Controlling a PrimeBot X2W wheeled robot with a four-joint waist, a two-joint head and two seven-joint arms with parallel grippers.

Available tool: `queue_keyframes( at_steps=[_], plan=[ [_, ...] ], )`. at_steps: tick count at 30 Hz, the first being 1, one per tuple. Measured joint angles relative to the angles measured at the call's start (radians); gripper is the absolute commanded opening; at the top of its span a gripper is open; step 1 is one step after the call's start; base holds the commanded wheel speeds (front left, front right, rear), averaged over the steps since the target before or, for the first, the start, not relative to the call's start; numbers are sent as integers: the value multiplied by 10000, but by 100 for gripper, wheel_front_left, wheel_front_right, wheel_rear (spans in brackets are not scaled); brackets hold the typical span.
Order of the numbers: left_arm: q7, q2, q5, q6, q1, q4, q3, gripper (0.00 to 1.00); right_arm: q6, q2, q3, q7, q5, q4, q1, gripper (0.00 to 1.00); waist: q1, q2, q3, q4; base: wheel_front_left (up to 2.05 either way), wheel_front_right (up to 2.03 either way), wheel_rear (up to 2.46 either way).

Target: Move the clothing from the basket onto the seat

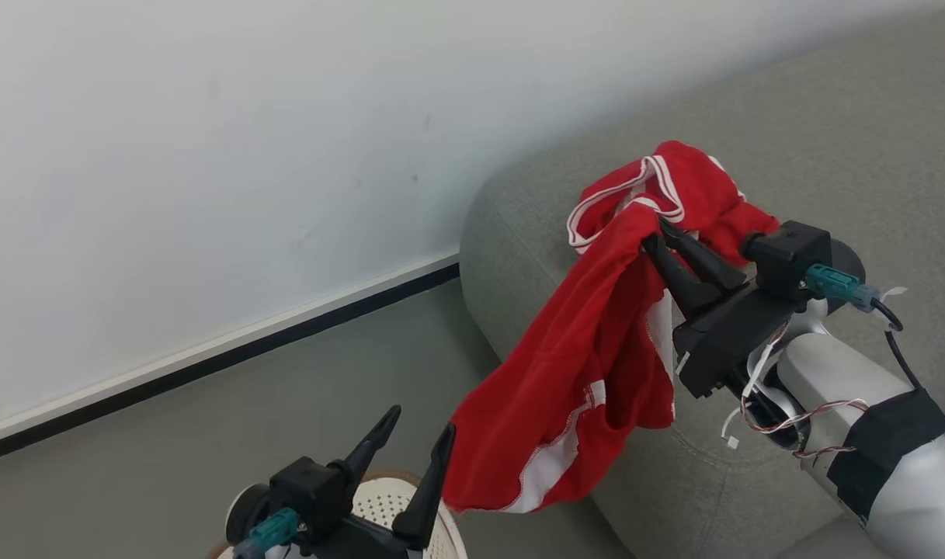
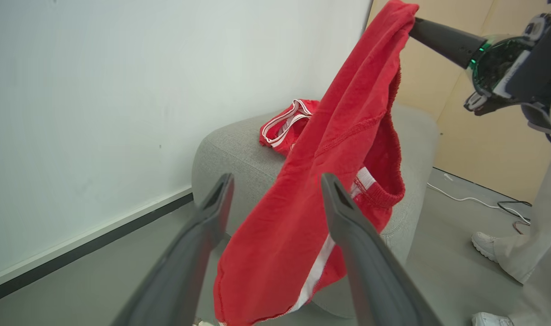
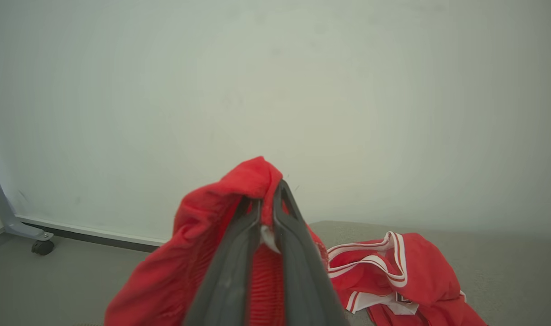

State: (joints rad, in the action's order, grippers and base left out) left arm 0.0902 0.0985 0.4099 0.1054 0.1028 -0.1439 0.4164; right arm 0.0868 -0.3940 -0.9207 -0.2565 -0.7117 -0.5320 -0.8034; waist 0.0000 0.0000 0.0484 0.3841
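Right gripper (image 1: 657,231): jaws closed down to a thin gap, with a fold of the held red garment (image 1: 588,373) pinched between the tips. The right wrist view confirms this: the right gripper (image 3: 268,199) has cloth bunched over and around both fingertips, and a little white lining shows in the gap. From the pinch the held red garment (image 2: 302,217) hangs free below the jaws as a long, loose drape, white side stripe toward its lower hem. The drape falls past the rounded corner of the seat (image 1: 829,155), with the hem beyond the seat edge and above the floor (image 1: 208,435). The second red garment (image 1: 689,178) lies crumpled on the seat just beyond the right jaw tips, white striped trim facing up; it is outside the jaws. I cannot tell whether it touches the held piece. Left gripper (image 1: 422,419): jaws spread wide, nothing between them. It sits low, over the basket (image 1: 383,501), whose perforated white wall shows beneath it. In the left wrist view the hanging cloth appears past the open left gripper (image 2: 277,179), ahead of the tips; contact with the hem cannot be judged. A person's shoe (image 2: 486,242) stands on the floor beyond the seat.
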Motion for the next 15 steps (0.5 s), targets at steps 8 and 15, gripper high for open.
queue_keyframes(
  at_steps=[8,15],
  plan=[
    [104,-77,-8,2,-98,0,236,100,-148,-255,155,0,274,848,4,0,0,0,-187,868,0,0,0],
    [163,-117,-67,4,-42,-13,454,100,-349,-742,464,0,339,1294,201,0,0,0,-521,1285,0,0,0]
  ],
)
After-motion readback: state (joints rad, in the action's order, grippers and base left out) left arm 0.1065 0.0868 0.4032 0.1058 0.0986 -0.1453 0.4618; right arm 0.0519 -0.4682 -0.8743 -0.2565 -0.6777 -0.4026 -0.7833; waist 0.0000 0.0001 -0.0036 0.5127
